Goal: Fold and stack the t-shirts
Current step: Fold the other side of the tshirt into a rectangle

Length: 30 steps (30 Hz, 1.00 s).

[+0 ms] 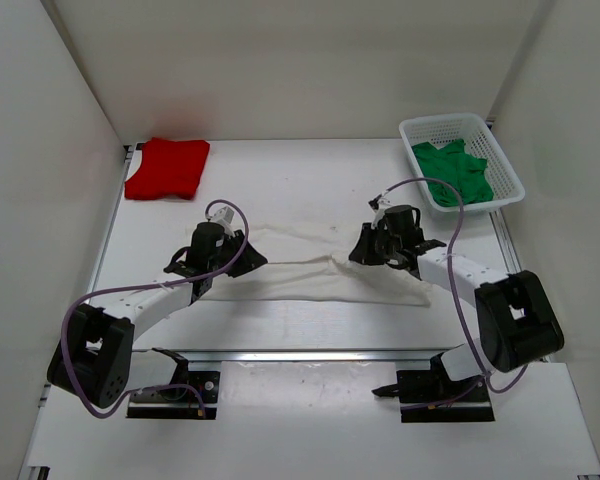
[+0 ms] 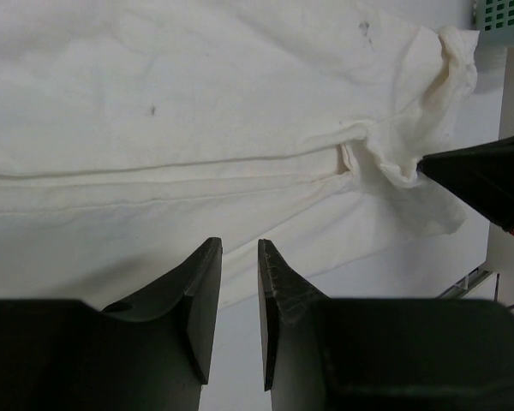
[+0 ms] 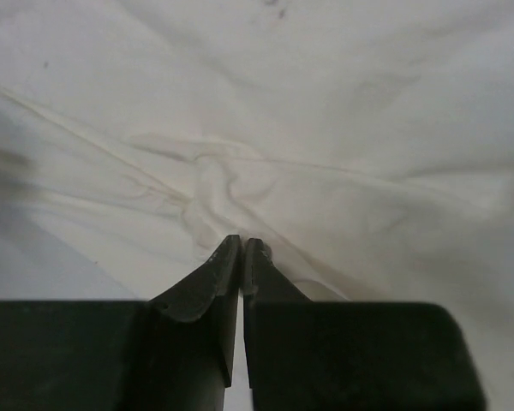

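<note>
The right gripper (image 3: 242,240) pinches a pucker of the white t-shirt (image 1: 310,270) mid-frame; the left gripper (image 2: 240,244), slightly parted, hides its left end. The red t-shirt (image 1: 167,167) lies upper left, the green t-shirt (image 1: 455,172) bunched in the basket (image 1: 420,130) upper right.

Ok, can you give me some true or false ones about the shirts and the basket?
The red t-shirt lies in the basket. False: it lies on the table, at the far left.
The green t-shirt is in the basket. True.
The white t-shirt lies spread out mid-table. True.
The right gripper is wide open. False: its jaws are shut at a bunch of the white t-shirt.
The white t-shirt is stacked on the red one. False: they lie apart.
</note>
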Each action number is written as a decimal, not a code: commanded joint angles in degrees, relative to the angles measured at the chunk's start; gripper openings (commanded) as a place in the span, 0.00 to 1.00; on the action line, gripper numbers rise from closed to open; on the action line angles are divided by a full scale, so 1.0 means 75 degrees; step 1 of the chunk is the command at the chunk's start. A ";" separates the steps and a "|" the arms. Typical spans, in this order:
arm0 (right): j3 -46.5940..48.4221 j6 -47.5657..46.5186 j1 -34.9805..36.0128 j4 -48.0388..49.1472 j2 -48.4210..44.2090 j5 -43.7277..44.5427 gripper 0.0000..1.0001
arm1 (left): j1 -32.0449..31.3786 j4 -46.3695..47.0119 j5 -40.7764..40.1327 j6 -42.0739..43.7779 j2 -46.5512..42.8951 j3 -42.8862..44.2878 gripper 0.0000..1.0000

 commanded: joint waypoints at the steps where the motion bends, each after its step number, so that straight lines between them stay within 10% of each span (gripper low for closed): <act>1: -0.0261 0.0348 0.0386 -0.0338 -0.0719 0.0806 0.00 | -0.0003 0.0177 0.0113 0.0002 -0.0117 0.0199 0.34; 10: -0.0461 0.1145 0.1464 -0.1193 -0.1072 0.1873 0.01 | 0.0020 0.0153 0.0137 -0.0011 -0.0152 0.0399 0.34; 17: -0.0415 0.1195 0.1699 -0.1240 -0.1188 0.1313 0.21 | 0.0008 0.0142 0.0172 -0.0162 -0.0223 0.0411 0.34; 21: -0.0308 0.0889 0.0766 -0.1172 -0.1833 0.1032 0.29 | -0.0026 0.0223 0.0008 -0.0221 -0.0212 0.0445 0.35; 25: -0.0250 0.0585 -0.0969 -0.0294 -0.1682 0.0678 0.00 | 0.0008 0.0480 -0.0028 -0.0419 0.0151 0.0668 0.35; 30: -0.0098 0.0864 -0.2308 0.1381 -0.0629 0.0585 0.12 | 0.0254 0.0926 0.0124 -0.0841 0.1134 0.1195 0.35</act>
